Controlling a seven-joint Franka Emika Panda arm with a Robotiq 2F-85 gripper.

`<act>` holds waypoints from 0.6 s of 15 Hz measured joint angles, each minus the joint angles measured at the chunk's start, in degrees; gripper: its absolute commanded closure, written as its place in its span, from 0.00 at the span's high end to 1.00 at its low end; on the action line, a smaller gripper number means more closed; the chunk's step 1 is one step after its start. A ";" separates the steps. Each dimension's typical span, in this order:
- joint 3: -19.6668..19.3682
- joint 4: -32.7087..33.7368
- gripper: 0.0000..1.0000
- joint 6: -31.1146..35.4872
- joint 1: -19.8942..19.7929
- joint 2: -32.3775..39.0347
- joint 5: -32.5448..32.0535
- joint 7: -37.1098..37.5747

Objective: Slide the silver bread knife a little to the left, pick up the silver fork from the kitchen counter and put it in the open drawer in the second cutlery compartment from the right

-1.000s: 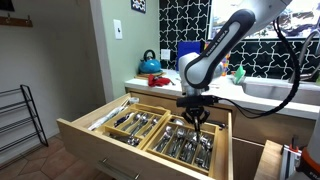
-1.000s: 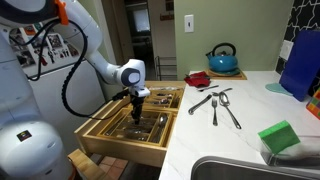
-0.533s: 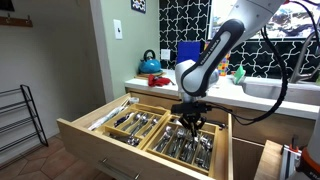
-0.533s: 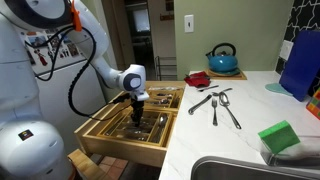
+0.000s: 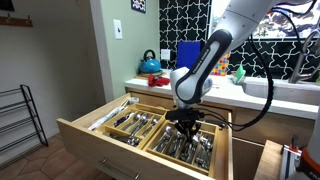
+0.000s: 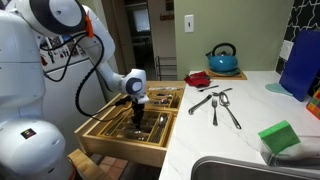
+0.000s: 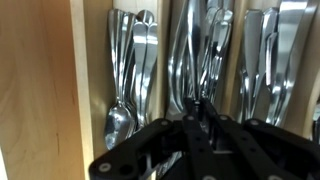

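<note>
My gripper is low in the open wooden drawer, among the right-hand cutlery compartments; it also shows in an exterior view. In the wrist view the fingers are shut with a thin silver handle between them, which looks like the silver fork, over a compartment full of forks. Spoons fill the compartment beside it. Several silver utensils, the knife among them, lie on the white counter.
A blue kettle and a red cloth are at the back of the counter. A green sponge lies by the sink. A blue board stands at the far right. Wooden dividers separate the compartments.
The gripper has come down into the drawer and a little toward its front, still shut on the thin silver piece. The arm's elbow has swung over.
</note>
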 measured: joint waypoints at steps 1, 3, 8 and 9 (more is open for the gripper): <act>-0.17 0.53 0.03 0.00 0.37 0.79 0.00 0.38; -0.69 1.45 0.36 0.00 0.99 2.08 0.00 1.07; -1.80 2.00 0.64 -0.36 1.93 2.48 -0.20 1.13; -1.97 1.53 0.23 -0.49 2.11 1.99 -0.42 1.13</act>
